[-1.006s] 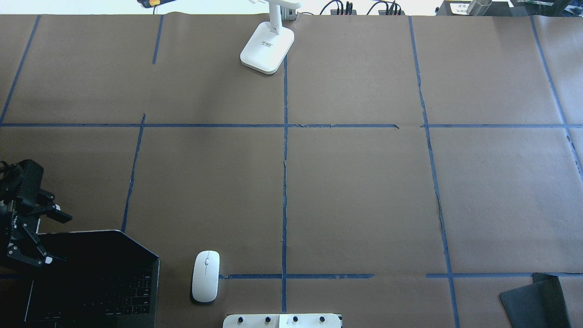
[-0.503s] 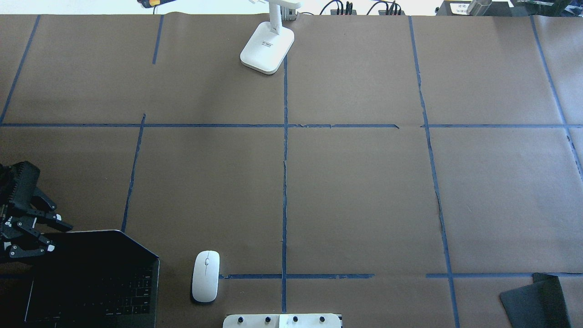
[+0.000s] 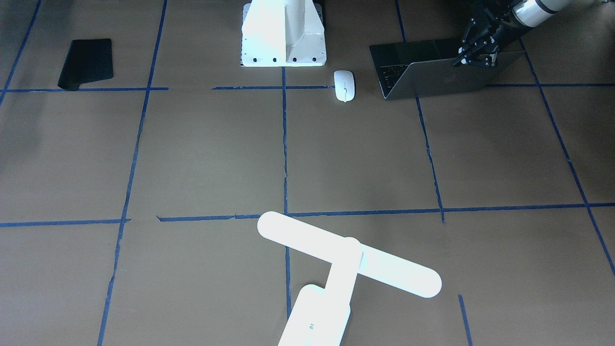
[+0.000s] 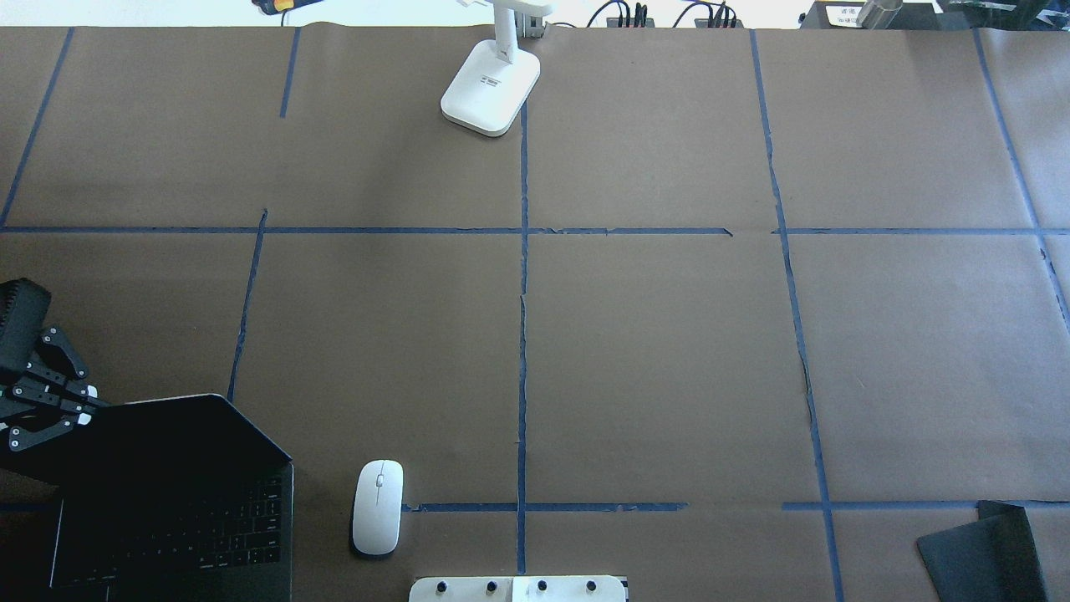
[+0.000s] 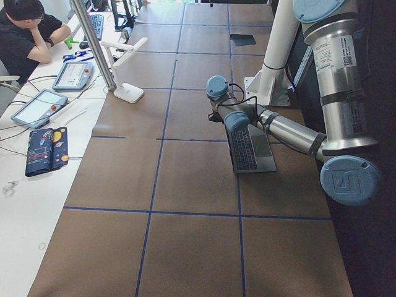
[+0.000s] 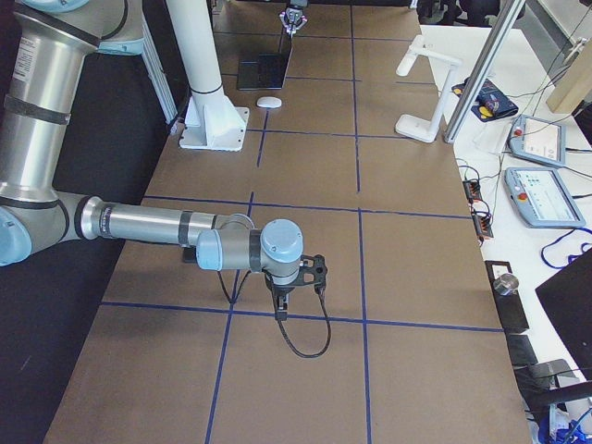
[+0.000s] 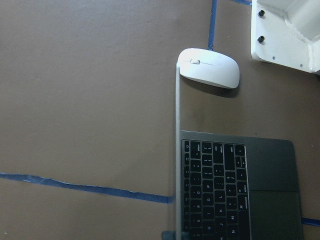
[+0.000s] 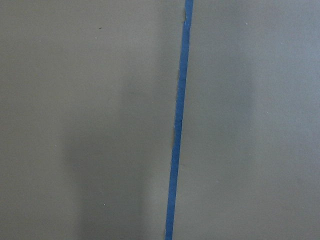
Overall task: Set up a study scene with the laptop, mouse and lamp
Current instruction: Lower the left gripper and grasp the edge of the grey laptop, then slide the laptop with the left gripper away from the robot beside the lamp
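The space-grey laptop stands open at the near left of the table, with its keyboard in the left wrist view. My left gripper is shut on the top edge of its lid, also seen from the front. The white mouse lies just right of the laptop, clear of both grippers. The white lamp stands at the far edge near the centre line, and its bar head shows in the front view. My right gripper hangs over bare table at the right end. I cannot tell if it is open or shut.
A thin black mat lies at the near right corner. The white bolted pedestal stands at the near edge, right of the mouse. Blue tape lines cross the brown table cover. An operator sits beyond the far edge.
The left gripper's fingers have closed onto the laptop lid's top edge. The lid has swung further open, away from the robot. The mouse and lamp have not moved.
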You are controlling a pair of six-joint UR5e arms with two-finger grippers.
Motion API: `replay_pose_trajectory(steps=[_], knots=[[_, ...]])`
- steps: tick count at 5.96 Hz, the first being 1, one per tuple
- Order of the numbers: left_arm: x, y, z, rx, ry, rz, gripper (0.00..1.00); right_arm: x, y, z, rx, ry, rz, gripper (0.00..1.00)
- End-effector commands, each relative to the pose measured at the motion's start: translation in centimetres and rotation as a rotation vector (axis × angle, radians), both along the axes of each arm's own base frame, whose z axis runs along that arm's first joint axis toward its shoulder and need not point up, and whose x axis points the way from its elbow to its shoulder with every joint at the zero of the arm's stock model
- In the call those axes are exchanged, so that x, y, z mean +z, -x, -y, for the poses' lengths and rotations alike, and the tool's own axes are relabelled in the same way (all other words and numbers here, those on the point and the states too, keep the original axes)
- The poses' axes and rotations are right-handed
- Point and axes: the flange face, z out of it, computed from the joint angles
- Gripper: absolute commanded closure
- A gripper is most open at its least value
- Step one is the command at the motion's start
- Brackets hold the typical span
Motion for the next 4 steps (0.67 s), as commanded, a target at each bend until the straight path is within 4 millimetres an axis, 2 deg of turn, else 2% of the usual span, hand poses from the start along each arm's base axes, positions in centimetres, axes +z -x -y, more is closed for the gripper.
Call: replay_pose_trajectory(steps=[1,2,3,4], knots=[[-1.5,1.4,1.1,-0.001,-0.117,-0.026,1.00,-0.2,0.0,0.1,0.000,-0.004,0.000,0.00],[-3.3,1.8,4.0,-0.001,-0.181,-0.001,1.00,-0.2,0.0,0.1,0.001,-0.003,0.000,0.00],[-7.5,2.1,8.3,-0.001,-0.237,0.034,1.00,-0.2,0.0,0.1,0.001,-0.003,0.000,0.00],[-11.4,1.5,11.7,0.002,-0.265,0.056,1.00,-0.2,0.0,0.1,0.001,-0.003,0.000,0.00]])
